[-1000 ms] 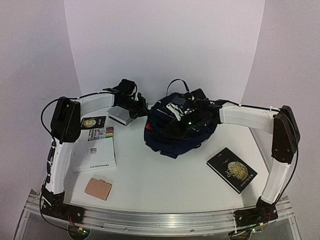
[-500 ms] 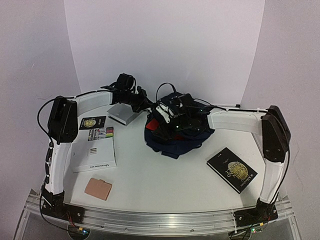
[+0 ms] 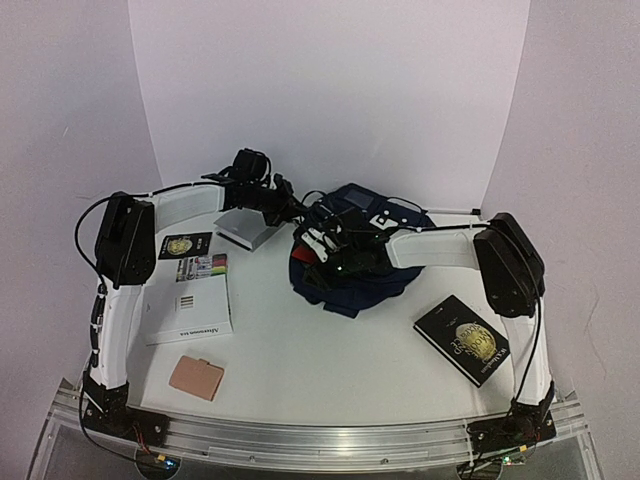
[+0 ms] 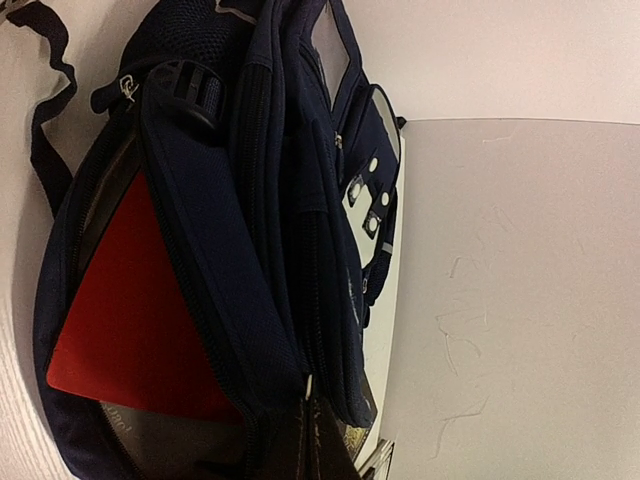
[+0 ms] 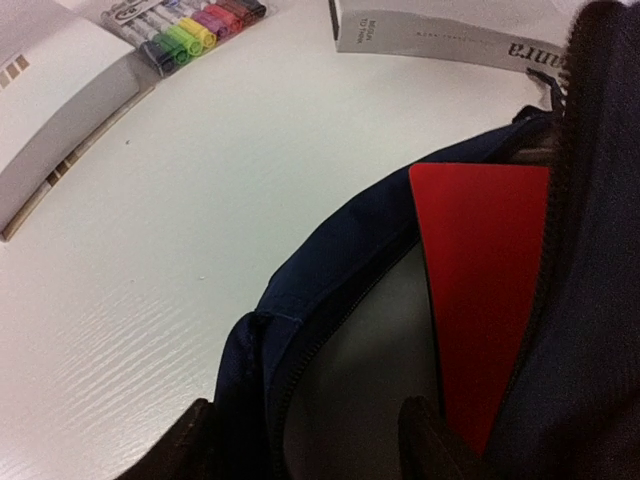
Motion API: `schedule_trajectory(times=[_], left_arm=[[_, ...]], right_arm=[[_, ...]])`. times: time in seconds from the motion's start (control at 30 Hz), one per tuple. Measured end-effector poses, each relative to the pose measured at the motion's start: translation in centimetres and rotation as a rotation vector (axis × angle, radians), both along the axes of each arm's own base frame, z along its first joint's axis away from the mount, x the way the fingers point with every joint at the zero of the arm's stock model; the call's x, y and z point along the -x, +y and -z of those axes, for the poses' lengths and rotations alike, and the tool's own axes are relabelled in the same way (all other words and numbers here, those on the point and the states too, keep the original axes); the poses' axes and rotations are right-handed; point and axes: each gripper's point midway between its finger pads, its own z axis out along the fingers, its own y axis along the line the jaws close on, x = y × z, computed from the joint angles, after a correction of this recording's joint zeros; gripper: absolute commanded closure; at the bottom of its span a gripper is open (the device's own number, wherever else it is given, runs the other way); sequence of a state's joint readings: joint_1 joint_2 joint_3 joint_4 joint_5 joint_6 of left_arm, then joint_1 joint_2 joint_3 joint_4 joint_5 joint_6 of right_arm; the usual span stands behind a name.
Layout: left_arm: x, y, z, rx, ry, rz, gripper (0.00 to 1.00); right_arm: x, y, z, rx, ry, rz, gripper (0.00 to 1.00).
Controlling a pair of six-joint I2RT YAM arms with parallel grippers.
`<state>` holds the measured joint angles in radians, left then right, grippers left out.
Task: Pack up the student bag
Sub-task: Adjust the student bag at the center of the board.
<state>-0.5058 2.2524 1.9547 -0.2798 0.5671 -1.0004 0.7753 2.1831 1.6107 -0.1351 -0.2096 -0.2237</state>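
Top view: student bag (image 3: 352,268) at rear centre of desk (image 3: 300,350), mouth turned left, both arms reaching that mouth.
Left wrist: left fingers (image 4: 300,448) together, clamped on bag rim.
Right wrist: right fingers (image 5: 190,445) apart, straddling mouth edge, red book (image 5: 485,290) inside, just ahead.

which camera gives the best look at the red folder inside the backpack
The left wrist view: the red folder sits in the open mouth of the backpack with most of its face showing. The right wrist view catches only a broad strip of it behind the zipper edge. The top external view shows almost nothing of it.
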Motion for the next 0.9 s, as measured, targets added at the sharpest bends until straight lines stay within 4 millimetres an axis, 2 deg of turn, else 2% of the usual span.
schedule_trajectory(times=[0.07,0.1,0.23,0.27,0.4,0.53,0.63,0.73,0.9], left_arm=[[0.0,0.0,0.1,0.001,0.002,0.003,1.00],[0.1,0.0,0.1,0.002,0.003,0.004,0.95],[0.1,0.2,0.1,0.004,0.007,0.008,0.62],[0.2,0.6,0.2,0.000,0.009,0.010,0.59],[1.5,3.0,0.9,-0.036,0.040,-0.014,0.56],[2.9,6.4,1.5,-0.126,0.064,-0.056,0.59],[3.2,7.9,2.3,-0.176,0.079,-0.077,0.61],[3.9,8.2,4.2,-0.217,0.125,-0.062,0.57],[5.0,6.9,8.2,-0.279,0.193,-0.004,0.49]], right_arm=[[-0.1,0.2,0.0,0.000,-0.009,-0.008,1.00],[-0.1,0.2,-0.1,0.000,-0.013,-0.014,1.00],[0.4,0.4,0.1,-0.009,-0.007,-0.047,1.00],[0.8,0.2,0.1,-0.012,-0.001,-0.058,1.00],[2.7,-1.1,-0.9,-0.023,0.021,-0.094,1.00],[4.4,-2.9,-3.4,-0.047,0.030,-0.123,1.00],[5.0,-4.0,-5.3,-0.077,0.021,-0.144,1.00],[5.6,-4.8,-6.4,-0.096,0.023,-0.163,1.00],[6.3,-5.0,-6.3,-0.102,0.049,-0.191,1.00]])
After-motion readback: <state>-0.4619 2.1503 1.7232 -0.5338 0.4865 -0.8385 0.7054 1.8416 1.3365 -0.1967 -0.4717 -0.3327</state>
